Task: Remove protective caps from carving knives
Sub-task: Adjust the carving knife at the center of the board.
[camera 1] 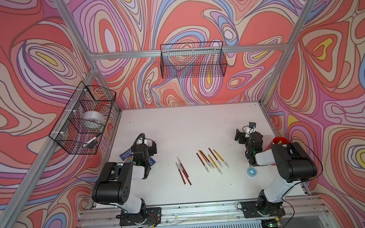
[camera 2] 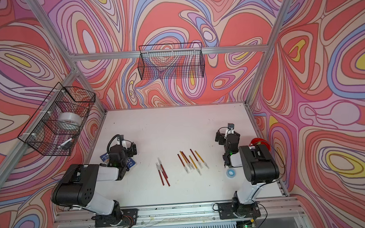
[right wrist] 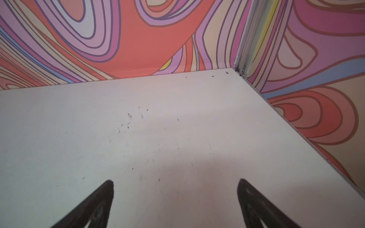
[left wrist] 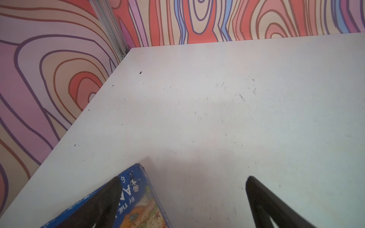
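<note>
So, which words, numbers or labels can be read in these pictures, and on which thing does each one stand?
"BY THE": white print on the flat blue cardboard box, left wrist view.
"A": large white letter beside it; the rest is covered.
The same box's print in a top view: too blurred to read.
Reddish marks on the grey tape roll in the black wire basket: too small to read.

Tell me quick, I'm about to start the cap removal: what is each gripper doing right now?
Left gripper: open, holding nothing.
Right gripper: open, holding nothing.
</note>
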Robot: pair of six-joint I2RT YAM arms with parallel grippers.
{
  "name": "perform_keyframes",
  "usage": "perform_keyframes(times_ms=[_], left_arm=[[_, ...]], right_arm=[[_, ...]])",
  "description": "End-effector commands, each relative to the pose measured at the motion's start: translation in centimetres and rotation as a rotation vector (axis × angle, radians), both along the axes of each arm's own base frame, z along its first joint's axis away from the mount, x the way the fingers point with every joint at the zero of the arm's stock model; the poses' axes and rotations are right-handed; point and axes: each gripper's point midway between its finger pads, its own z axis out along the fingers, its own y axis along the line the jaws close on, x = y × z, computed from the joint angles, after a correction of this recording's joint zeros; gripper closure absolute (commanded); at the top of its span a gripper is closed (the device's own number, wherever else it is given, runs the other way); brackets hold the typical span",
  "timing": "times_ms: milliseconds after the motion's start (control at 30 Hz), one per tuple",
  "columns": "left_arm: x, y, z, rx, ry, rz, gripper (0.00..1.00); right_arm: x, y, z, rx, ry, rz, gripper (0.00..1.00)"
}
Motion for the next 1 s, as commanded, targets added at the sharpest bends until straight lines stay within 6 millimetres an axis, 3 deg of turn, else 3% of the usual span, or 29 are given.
perform_keyframes(times_ms=[0, 967], left_arm=[[0.57, 0.2, 1.11, -0.01, -0.032, 0.002, 0.0], [0.4, 0.17, 1.21, -0.015, -0.041, -0.001, 0.0]], right_arm=[[0.2, 0.1, -0.19, -0.004, 0.007, 0.0, 0.02], [0.21, 0.12, -0.13, -0.003, 0.005, 0.0, 0.02]])
